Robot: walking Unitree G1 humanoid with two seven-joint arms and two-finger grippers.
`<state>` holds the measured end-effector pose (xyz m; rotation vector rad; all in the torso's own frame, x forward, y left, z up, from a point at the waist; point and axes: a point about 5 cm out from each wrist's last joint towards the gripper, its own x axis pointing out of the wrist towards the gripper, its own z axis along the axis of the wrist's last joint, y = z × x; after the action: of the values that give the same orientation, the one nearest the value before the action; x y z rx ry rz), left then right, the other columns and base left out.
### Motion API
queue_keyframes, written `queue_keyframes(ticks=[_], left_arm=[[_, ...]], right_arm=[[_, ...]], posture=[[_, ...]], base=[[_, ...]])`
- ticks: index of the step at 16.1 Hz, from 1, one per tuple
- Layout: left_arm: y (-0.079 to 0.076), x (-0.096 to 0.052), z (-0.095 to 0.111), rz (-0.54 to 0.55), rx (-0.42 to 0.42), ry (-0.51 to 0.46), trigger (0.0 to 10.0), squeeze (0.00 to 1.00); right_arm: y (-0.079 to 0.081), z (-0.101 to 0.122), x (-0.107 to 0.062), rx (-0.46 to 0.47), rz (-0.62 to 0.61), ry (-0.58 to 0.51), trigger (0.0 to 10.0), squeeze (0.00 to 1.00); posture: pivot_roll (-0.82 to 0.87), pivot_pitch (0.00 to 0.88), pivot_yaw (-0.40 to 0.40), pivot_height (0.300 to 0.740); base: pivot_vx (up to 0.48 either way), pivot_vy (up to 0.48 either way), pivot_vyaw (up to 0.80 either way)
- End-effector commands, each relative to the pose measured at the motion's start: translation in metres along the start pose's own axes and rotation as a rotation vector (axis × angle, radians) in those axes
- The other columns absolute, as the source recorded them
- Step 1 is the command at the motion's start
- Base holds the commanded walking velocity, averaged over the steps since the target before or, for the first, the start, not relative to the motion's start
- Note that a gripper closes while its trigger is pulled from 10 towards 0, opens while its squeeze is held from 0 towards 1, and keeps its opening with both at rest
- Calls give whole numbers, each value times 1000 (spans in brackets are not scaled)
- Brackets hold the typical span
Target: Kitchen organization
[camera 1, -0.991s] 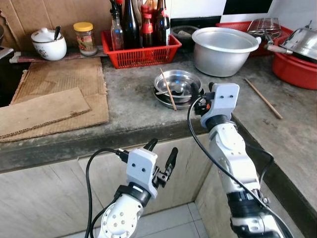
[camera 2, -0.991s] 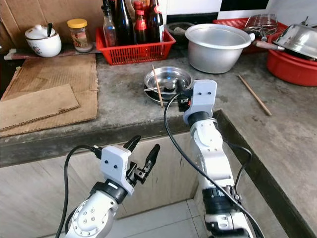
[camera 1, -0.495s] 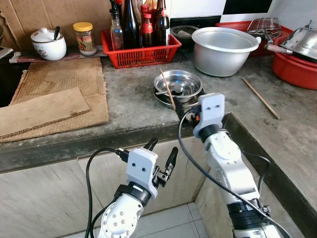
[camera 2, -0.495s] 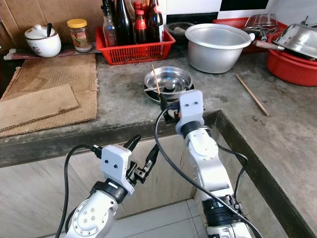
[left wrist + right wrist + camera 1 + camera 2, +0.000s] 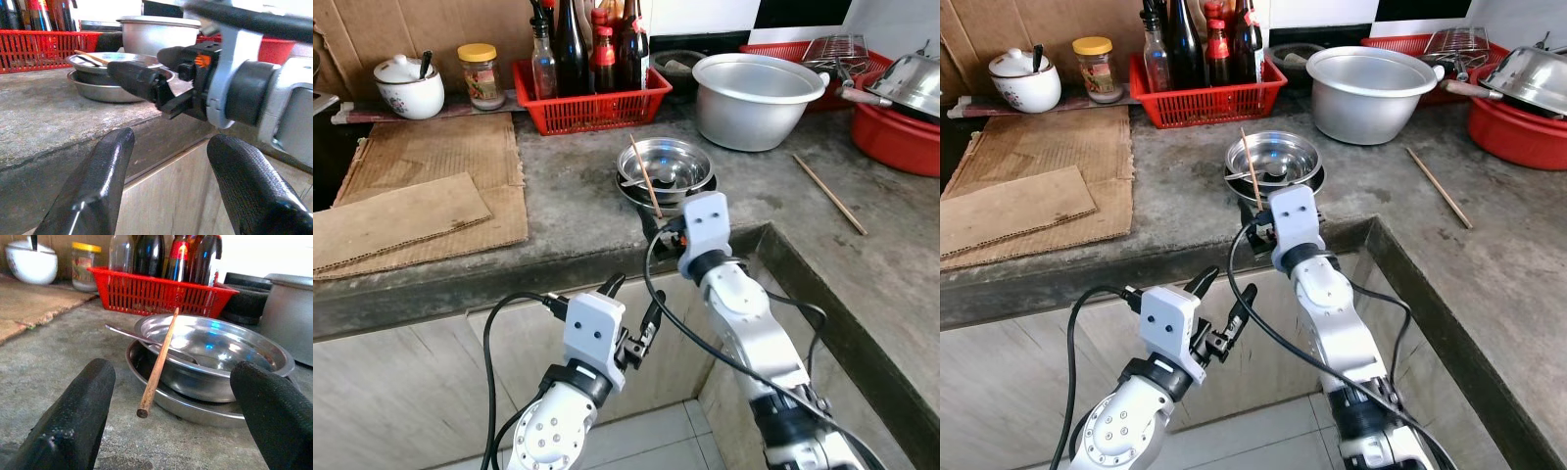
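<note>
Chopstick [image 5: 159, 364] on steel bowls [image 5: 215, 360], between parted right pincer [image 5: 166, 416] fingers.

There are two chopsticks: one [image 5: 644, 174] lies across the two stacked steel bowls [image 5: 666, 166], one [image 5: 831, 194] lies right of them. Behind them is one red basket [image 5: 592, 98] of bottles.

Bare counter [image 5: 570, 201] lies open along the front edge between the cardboard [image 5: 421, 196] and the stacked steel bowls [image 5: 664, 171]. A chopstick [image 5: 159, 362] juts off the bowls' rim toward that edge. Behind, the red basket [image 5: 592, 98] blocks the back.
</note>
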<state>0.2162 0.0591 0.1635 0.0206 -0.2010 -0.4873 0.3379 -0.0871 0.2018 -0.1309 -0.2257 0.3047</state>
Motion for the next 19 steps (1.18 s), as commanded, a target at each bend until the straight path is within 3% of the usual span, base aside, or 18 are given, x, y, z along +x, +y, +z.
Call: queue_keyframes(ticks=[1, 9, 10, 11, 12, 14, 15, 16, 17, 18, 19], left_arm=[[-2, -1, 4, -3, 6, -19, 10000, 0], [-3, -1, 4, -4, 7, -20, 10000, 0], [-3, -1, 4, -4, 7, -20, 10000, 0], [-3, -2, 4, -4, 8, -20, 10000, 0], [-3, -2, 4, -4, 8, -19, 10000, 0], [-3, -1, 4, -4, 8, -19, 10000, 0], [-3, -1, 3, -4, 8, -17, 10000, 0], [-3, -2, 3, -3, 7, -16, 10000, 0], [-3, -2, 3, -3, 8, -14, 10000, 0], [-3, -2, 3, -2, 8, -14, 10000, 0], [-3, -2, 3, -1, 7, -15, 10000, 0]], right_arm=[[1, 0, 4, -8, 1, 17, 10000, 0], [-2, -4, 14, -33, -30, 46, 10000, 0], [-2, -4, 14, -32, -32, 45, 9451, 0], [-1, -4, 15, -31, -31, 43, 5137, 0], [-1, -4, 15, -31, -30, 41, 3490, 0], [-1, -4, 16, -31, -27, 41, 3137, 0], [-1, -3, 16, -30, -25, 41, 0, 0], [-1, -3, 16, -31, -27, 41, 0, 0], [-1, -3, 17, -34, -24, 42, 784, 0], [-1, -3, 16, -36, -25, 44, 10000, 0], [-1, -3, 17, -33, -29, 43, 10000, 0]], posture=[[227, 114, -60, 740], [231, 106, -64, 740], [231, 106, -64, 740], [231, 105, -65, 740], [230, 107, -61, 740], [230, 107, -65, 740], [230, 112, -65, 740], [230, 112, -65, 740], [231, 115, -66, 740], [230, 117, -65, 740], [230, 117, -65, 740]], base=[[0, 0, 0], [0, 0, 0], [0, 0, 0], [0, 0, 0], [0, 0, 0], [0, 0, 0], [0, 0, 0], [0, 0, 0], [0, 0, 0], [0, 0, 0], [0, 0, 0]])
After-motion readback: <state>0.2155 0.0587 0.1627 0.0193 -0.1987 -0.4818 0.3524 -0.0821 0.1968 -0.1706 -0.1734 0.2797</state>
